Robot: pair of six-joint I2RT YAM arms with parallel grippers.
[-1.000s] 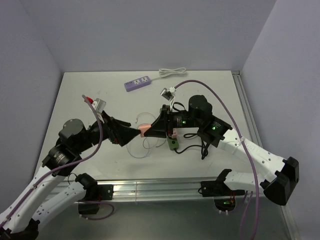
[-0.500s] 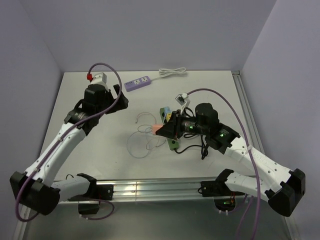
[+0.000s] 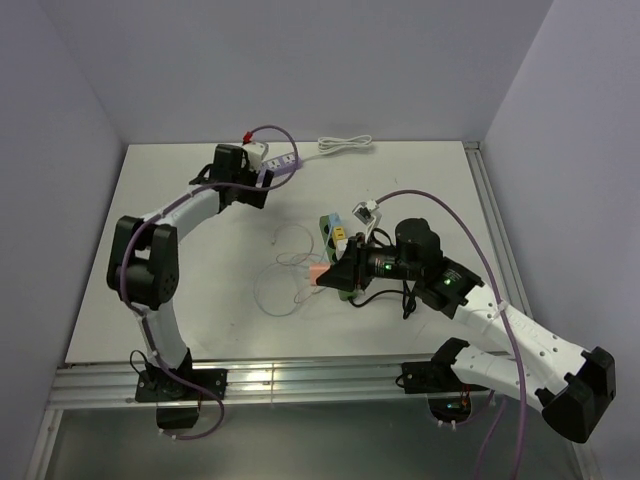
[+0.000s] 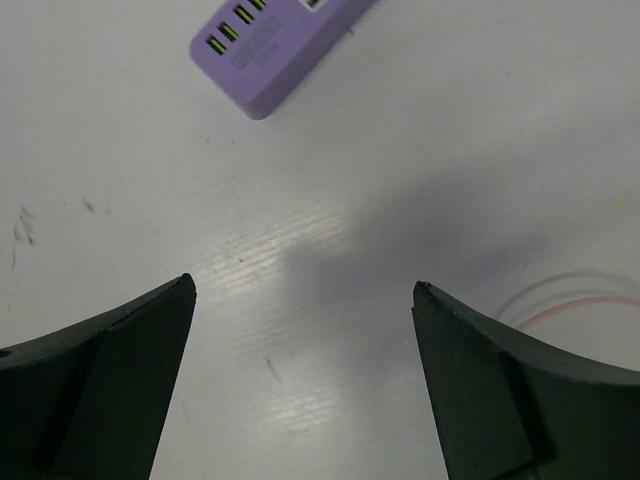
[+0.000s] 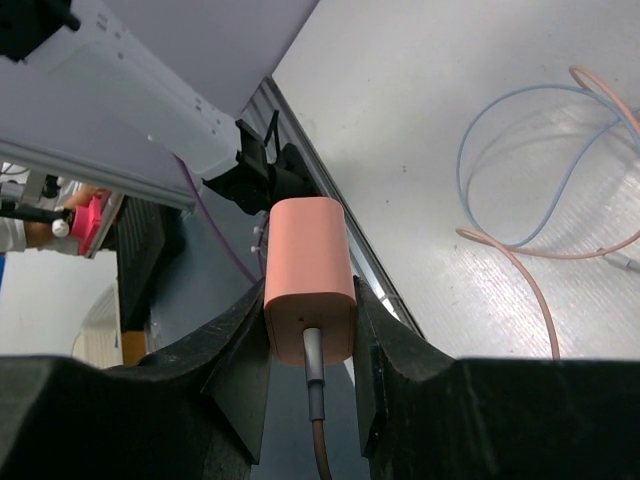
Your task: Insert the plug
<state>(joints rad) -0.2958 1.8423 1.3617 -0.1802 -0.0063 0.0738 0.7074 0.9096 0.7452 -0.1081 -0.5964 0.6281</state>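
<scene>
My right gripper [image 3: 325, 272] is shut on the pink plug [image 3: 317, 273] and holds it above the middle of the table. In the right wrist view the plug [image 5: 308, 280] sits upright between both fingers [image 5: 240, 370], its cable hanging down. Its thin pink and pale cable [image 3: 283, 283] lies looped on the table. The purple power strip [image 3: 287, 160] lies at the back, its left end hidden by my left arm. My left gripper [image 3: 252, 192] is open and empty just in front of it. The left wrist view shows the strip's end [image 4: 275, 50] beyond the gripper [image 4: 305, 290].
A green socket block [image 3: 334, 234] with blue and yellow parts lies under my right gripper. A black cable [image 3: 385, 295] curls beside it. The strip's white cord [image 3: 345, 145] is coiled at the back edge. A metal rail [image 3: 300, 378] runs along the front.
My left arm has swung from the middle of the table out to the back, by the purple strip. My right gripper has shifted a little forward with the plug.
</scene>
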